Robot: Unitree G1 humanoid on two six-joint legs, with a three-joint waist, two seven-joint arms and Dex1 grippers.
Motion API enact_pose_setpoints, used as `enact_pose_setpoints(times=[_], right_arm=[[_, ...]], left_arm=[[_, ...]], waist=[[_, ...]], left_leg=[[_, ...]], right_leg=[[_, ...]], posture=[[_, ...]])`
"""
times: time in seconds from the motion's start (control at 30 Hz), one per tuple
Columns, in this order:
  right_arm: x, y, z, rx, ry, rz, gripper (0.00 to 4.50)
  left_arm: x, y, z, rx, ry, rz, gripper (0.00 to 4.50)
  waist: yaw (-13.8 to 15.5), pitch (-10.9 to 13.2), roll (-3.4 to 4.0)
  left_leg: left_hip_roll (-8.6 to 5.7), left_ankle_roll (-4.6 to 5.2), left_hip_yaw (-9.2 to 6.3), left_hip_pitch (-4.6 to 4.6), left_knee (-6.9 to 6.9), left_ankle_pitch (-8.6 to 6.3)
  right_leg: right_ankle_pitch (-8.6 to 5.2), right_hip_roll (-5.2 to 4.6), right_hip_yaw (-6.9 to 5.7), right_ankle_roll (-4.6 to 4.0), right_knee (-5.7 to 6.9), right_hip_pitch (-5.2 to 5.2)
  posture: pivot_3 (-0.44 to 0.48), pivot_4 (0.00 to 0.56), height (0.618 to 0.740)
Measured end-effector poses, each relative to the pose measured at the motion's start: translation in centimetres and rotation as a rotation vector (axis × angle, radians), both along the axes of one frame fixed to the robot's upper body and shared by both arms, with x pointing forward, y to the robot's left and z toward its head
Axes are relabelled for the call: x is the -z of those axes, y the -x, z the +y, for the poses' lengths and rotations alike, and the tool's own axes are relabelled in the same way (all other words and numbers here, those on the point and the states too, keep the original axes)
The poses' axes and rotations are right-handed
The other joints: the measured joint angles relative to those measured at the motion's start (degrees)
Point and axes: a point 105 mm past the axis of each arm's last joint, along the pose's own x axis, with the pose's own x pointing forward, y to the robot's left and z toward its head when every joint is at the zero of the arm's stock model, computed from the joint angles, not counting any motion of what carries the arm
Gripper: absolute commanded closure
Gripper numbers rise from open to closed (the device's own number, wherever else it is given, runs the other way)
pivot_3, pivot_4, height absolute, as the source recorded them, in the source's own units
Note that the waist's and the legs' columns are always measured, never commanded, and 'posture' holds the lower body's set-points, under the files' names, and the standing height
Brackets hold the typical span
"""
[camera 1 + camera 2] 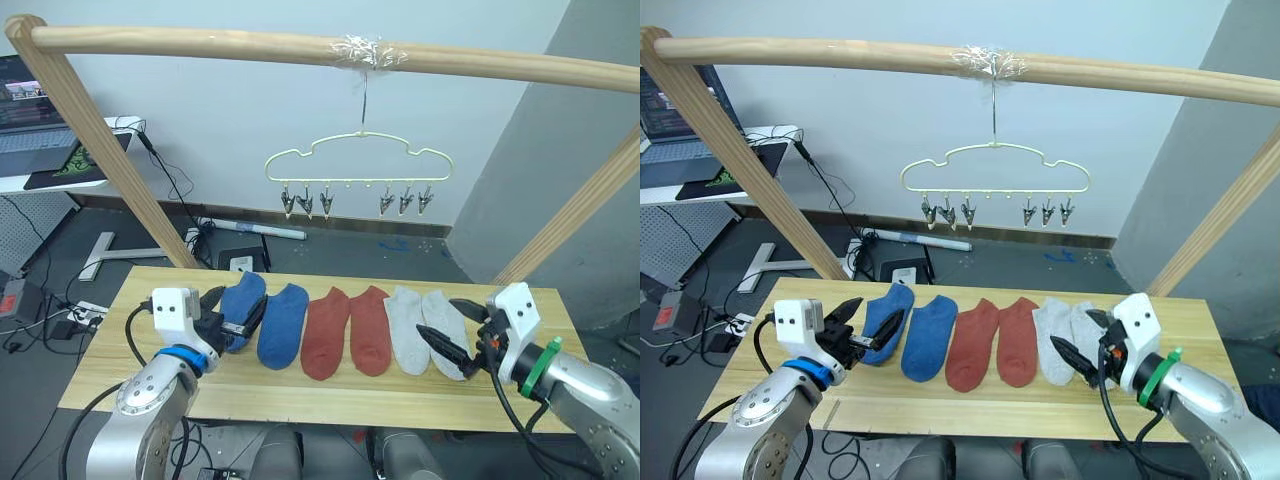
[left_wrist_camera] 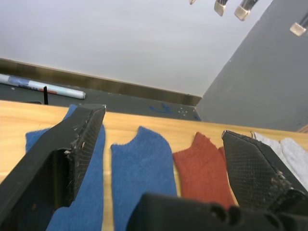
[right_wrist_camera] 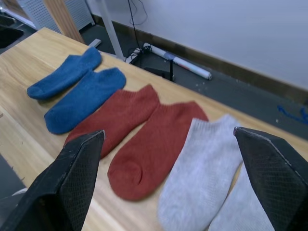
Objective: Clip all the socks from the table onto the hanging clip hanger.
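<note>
Six socks lie side by side on the table (image 1: 300,395): two blue socks (image 1: 247,287) (image 1: 282,325) at the left, two rust-red socks (image 1: 325,335) (image 1: 371,330) in the middle, two light grey socks (image 1: 408,330) (image 1: 443,312) at the right. The pale-yellow clip hanger (image 1: 360,160) hangs above and behind them, its clips (image 1: 305,203) bare. My left gripper (image 1: 235,308) is open, its fingers in the air above the blue socks. Over the rightmost grey sock my right gripper (image 1: 452,328) stands open with nothing between its fingers.
A round wooden pole (image 1: 250,45) carries the hanger's hook, with slanted posts at the left (image 1: 120,160) and right (image 1: 585,210). A desk with a laptop (image 1: 30,140) stands at the far left. Cables (image 1: 60,310) lie on the floor.
</note>
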Motion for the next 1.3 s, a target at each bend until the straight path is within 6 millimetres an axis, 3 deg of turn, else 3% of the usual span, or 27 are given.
enact_pose_setpoints(times=[0.1,0.27,0.37,0.5,0.9,1.17,1.27,1.3], right_arm=[[-2.1,-1.0,0.8,-0.062,0.007,-0.058,0.00],[-3.9,-1.7,1.7,-0.129,-0.013,-0.089,0.00],[-5.0,-1.7,2.2,-0.180,-0.020,-0.111,0.00],[-6.0,-1.3,3.4,-0.270,-0.040,-0.107,0.00],[-9.2,-1.3,5.2,-0.414,-0.048,-0.172,0.00],[-10.1,-1.4,5.9,-0.455,-0.048,-0.193,0.00],[-10.0,-1.2,6.1,-0.467,-0.053,-0.184,0.00],[-9.9,-1.2,6.2,-0.467,-0.052,-0.180,0.00]], left_arm=[[-0.8,-1.0,-1.1,0.039,0.006,-0.017,0.04],[-1.5,-2.2,-1.6,0.049,0.025,-0.018,0.04],[-2.0,-3.1,-1.7,0.042,0.030,-0.021,0.65],[-2.7,-4.1,-1.9,0.041,0.034,-0.040,1.84],[-4.2,-7.2,-3.4,0.032,-0.031,-0.109,1.84],[-4.7,-8.9,-3.6,-0.024,-0.059,-0.159,1.84],[-4.6,-9.0,-4.2,-0.016,-0.048,-0.164,2.65],[-4.6,-9.0,-4.4,-0.015,-0.045,-0.167,2.65]], waist=[[0.0,0.0,0.00],[0.0,0.0,-0.01],[0.0,0.0,-0.01],[0.0,0.0,-0.01],[0.0,0.0,0.00],[0.1,0.0,0.01],[0.1,0.1,0.01],[0.1,0.1,0.01]], left_leg=[[0.00,0.00,-0.02,0.00,0.02,0.00],[-0.01,0.00,-0.04,0.00,0.02,0.00],[-0.01,0.01,-0.05,-0.01,0.02,0.01],[0.00,0.01,-0.07,-0.01,0.02,0.01],[-0.01,0.02,-0.07,-0.01,0.03,0.01],[-0.01,0.02,-0.10,-0.06,0.02,0.01],[-0.01,0.02,-0.11,-0.06,0.02,0.01],[0.00,0.02,-0.11,-0.06,0.02,0.01]], right_leg=[[0.04,0.01,-0.01,0.05,0.00,0.02],[0.05,0.02,-0.02,0.06,0.03,0.03],[0.07,0.02,-0.02,0.08,0.03,0.03],[0.08,0.03,-0.03,0.09,0.05,0.03],[0.12,0.04,-0.03,0.10,0.06,0.02],[0.12,0.04,-0.05,0.11,0.03,0.02],[0.12,0.04,-0.06,0.11,0.04,0.02],[0.12,0.04,-0.06,0.11,0.04,0.02]], posture=[[-0.002,0.155,0.740],[-0.002,0.156,0.740],[0.001,0.158,0.740],[-0.004,0.163,0.740],[-0.006,0.180,0.740],[-0.007,0.189,0.740],[-0.014,0.193,0.740],[-0.014,0.195,0.740]])
